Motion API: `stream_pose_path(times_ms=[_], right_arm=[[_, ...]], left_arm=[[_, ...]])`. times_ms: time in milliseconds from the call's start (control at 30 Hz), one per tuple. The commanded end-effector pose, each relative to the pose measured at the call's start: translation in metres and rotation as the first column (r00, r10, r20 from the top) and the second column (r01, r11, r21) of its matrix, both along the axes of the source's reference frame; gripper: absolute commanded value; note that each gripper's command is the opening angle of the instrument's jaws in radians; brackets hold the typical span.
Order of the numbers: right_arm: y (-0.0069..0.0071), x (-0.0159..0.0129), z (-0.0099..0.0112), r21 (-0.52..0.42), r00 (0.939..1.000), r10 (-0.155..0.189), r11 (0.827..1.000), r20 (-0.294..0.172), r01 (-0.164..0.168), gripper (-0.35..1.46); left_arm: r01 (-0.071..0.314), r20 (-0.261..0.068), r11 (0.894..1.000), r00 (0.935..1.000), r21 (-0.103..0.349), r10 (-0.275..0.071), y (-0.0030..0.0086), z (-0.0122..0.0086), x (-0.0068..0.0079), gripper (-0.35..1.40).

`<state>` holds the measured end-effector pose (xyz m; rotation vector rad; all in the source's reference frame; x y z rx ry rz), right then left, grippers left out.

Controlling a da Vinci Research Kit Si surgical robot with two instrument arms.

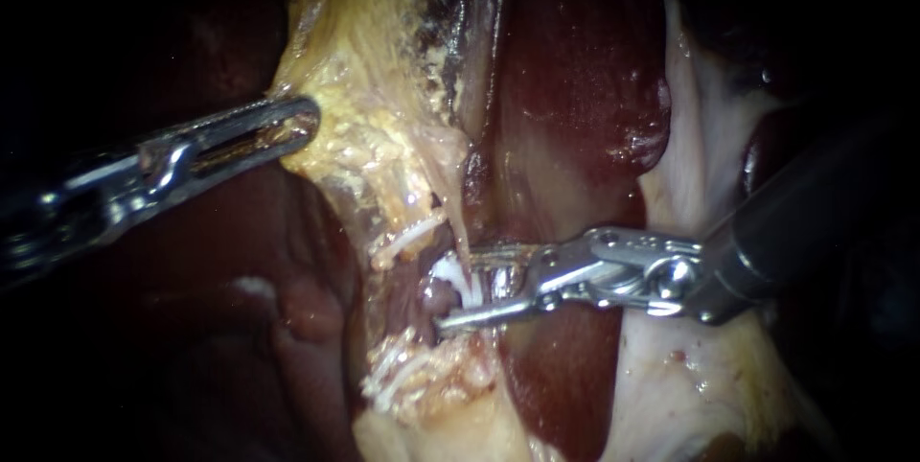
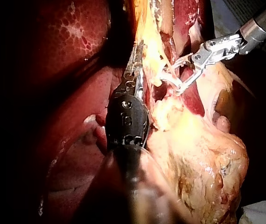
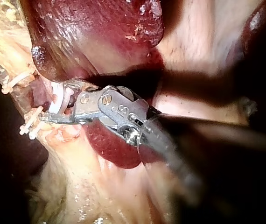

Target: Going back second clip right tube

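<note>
while its jaws gape, right instrument (image 1: 456,289) straddles clip (image 1: 447,271).

Left instrument (image 1: 305,125) on fatty tissue (image 1: 383,136) left of the liver (image 1: 575,88); right instrument (image 1: 458,289) around a clip (image 1: 448,273) below

A grey strip of surface (image 2: 224,16) shows beyond the tissue in the left wrist view. Liver (image 2: 72,56) and fat (image 2: 198,154) lie over it, a white cloth (image 2: 263,212) beside the fat.
</note>
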<state>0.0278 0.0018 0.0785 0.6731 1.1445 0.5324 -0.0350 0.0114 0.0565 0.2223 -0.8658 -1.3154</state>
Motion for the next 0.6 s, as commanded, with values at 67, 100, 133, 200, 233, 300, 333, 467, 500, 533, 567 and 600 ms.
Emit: stream_pose_path(times_ms=[67,100,133,200,233,300,333,467,500,533,567,600], right_arm=[[0.0003,-0.0003,0.0,0.001,1.0,0.0,1.0,0.0,0.0,0.6],[0.0003,-0.0003,0.0002,0.001,1.0,0.0,1.0,0.0,0.0,0.6],[0.0003,-0.0003,0.0005,0.0,1.0,0.001,1.0,0.001,-0.001,0.6],[0.0002,-0.0002,0.0011,-0.003,1.0,0.002,1.0,0.002,-0.002,0.6],[0.0001,-0.0001,0.0014,-0.004,1.0,0.002,1.0,0.002,-0.002,0.6],[-0.0002,0.0001,0.0023,-0.009,1.0,0.003,1.0,0.004,-0.003,0.6],[-0.0004,0.0005,0.0028,0.004,0.9999,0.01,1.0,0.008,-0.01,0.6],[-0.0017,0.0026,0.0046,0.049,1.0,-0.005,0.999,-0.003,0.005,0.6],[-0.0022,0.0031,0.0049,0.067,0.9999,-0.003,0.998,-0.01,0.003,0.6],[-0.0026,0.0037,0.0051,0.078,0.9998,-0.003,0.997,-0.019,0.004,0.6],[-0.0031,0.0044,0.0054,0.091,0.9996,-0.005,0.996,-0.029,0.008,0.6],[-0.0034,0.0048,0.0055,0.096,0.9994,-0.008,0.995,-0.033,0.011,0.6]], left_arm=[[0.001,-0.001,1.0,1.0,0.0,-0.001,0.0,0.0,-0.0001,-0.35],[0.001,-0.001,1.0,1.0,0.0,-0.001,0.0,0.0,-0.0001,-0.35],[0.001,-0.001,1.0,1.0,0.0,-0.001,0.0,0.0,-0.0001,-0.35],[0.001,-0.001,1.0,1.0,0.0,-0.001,0.0,0.0,-0.0001,-0.35],[0.001,-0.001,1.0,1.0,0.0,-0.001,0.0,0.0,-0.0001,-0.35],[0.001,-0.001,1.0,1.0,0.0,-0.001,0.0,0.0,-0.0001,-0.35],[-0.001,-0.003,1.0,1.0,0.002,0.001,0.0,0.0,-0.0001,-0.35],[0.0,-0.003,1.0,1.0,0.002,0.0,0.0,0.0,-0.0001,-0.35],[0.0,-0.003,1.0,1.0,0.002,0.0,0.0,0.0,-0.0001,-0.35],[0.0,-0.003,1.0,1.0,0.002,0.0,0.0,0.0,-0.0001,-0.35],[0.0,-0.003,1.0,1.0,0.002,0.0,0.0,0.0,-0.0001,-0.35],[0.0,-0.003,1.0,1.0,0.002,0.0,0.0,0.0,-0.0001,-0.35]])
